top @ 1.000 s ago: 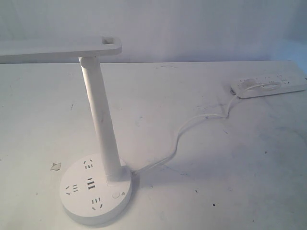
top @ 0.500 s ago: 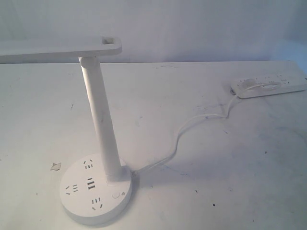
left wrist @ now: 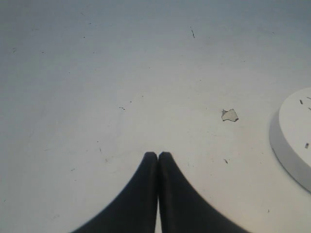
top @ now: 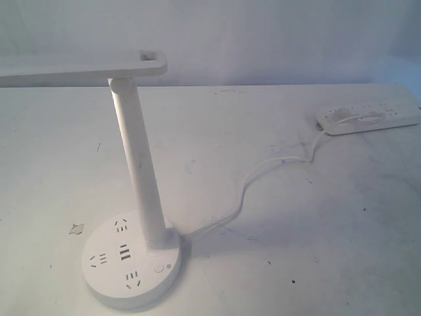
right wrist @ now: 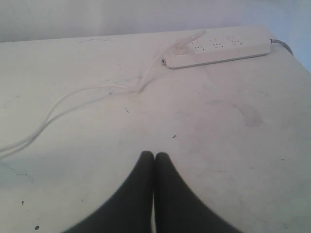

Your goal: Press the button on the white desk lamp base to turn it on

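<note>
Hovering closed, empty: left end effector [left wrist: 158,155], right end effector [right wrist: 154,155].

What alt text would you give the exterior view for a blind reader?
A white desk lamp stands on a scuffed white table; its round base carries dark sockets and a small ringed button. Its cord runs to a power strip at far right.

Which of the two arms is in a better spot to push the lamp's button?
The left. Its wrist camera sees the white desk lamp base near its shut jaws, and the button sits on the scene's left. The right wrist camera shows the power strip, no lamp.
</note>
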`<control>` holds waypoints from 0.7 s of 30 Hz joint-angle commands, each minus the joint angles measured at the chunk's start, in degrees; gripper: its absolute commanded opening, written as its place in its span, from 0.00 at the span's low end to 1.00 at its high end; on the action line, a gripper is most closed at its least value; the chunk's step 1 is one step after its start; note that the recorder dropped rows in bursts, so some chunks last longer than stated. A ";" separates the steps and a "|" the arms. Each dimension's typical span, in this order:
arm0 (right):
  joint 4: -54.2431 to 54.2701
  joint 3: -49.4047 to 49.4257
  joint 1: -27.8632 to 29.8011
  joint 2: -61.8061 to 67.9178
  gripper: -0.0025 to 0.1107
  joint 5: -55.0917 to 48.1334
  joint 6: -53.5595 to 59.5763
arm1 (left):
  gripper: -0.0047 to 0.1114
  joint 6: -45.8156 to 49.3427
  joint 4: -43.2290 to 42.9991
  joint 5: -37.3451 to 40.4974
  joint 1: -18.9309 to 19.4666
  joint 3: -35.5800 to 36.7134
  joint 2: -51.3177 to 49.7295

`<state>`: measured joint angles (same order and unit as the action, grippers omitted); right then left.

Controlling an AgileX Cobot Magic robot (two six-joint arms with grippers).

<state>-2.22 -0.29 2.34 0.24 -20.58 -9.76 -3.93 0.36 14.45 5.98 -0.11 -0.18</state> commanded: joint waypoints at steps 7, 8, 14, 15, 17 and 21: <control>-0.08 0.29 0.39 -0.24 0.02 0.94 0.59 | 0.04 -0.07 0.13 0.10 -0.47 0.11 0.18; -0.08 0.29 0.39 -0.24 0.02 0.94 0.59 | 0.04 -0.07 0.13 0.10 -0.47 0.11 0.18; -0.08 0.29 0.39 -0.24 0.02 0.94 0.59 | 0.04 -0.07 0.13 0.10 -0.47 0.11 0.18; -0.09 0.29 0.39 -0.24 0.02 0.94 0.48 | 0.04 -0.07 0.13 0.10 -0.47 0.11 0.18; -0.09 0.29 0.39 -0.24 0.02 0.94 -0.54 | 0.04 -0.07 0.13 0.10 -0.47 0.11 0.18; -0.09 0.29 0.39 -0.24 0.02 0.94 -0.54 | 0.04 -0.07 0.13 0.10 -0.47 0.11 0.18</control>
<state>-2.22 -0.29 2.34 0.24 -20.58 -10.01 -3.93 0.36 14.45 5.98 -0.11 -0.18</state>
